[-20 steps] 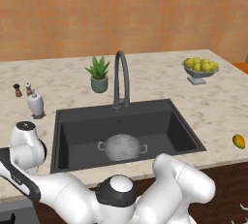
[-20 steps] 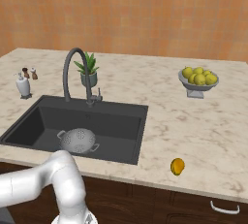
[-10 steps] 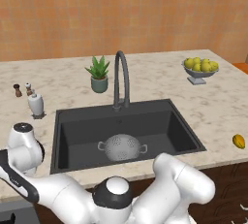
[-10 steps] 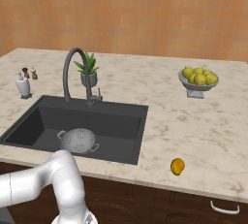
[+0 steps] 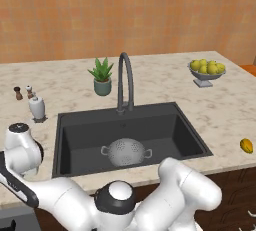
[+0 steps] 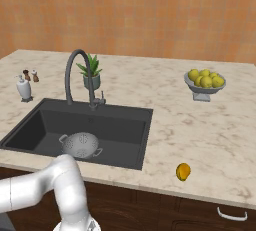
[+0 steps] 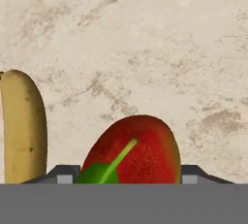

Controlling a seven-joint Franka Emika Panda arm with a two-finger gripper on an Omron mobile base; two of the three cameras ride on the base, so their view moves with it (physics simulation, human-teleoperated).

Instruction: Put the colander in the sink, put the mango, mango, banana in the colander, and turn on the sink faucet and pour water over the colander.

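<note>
Claw (image 7: 128,178) down over a red mango (image 7: 131,150) on the counter (image 7: 145,48), fingertips (image 7: 63,174) either side of it; gripping or not, cannot tell; banana (image 7: 23,126) lies at nine o'clock of the mango; colander (image 5: 125,151) sits in the sink (image 5: 80,140), six o'clock of the faucet (image 5: 125,82); second mango (image 6: 183,171) near the counter's front edge.
</note>
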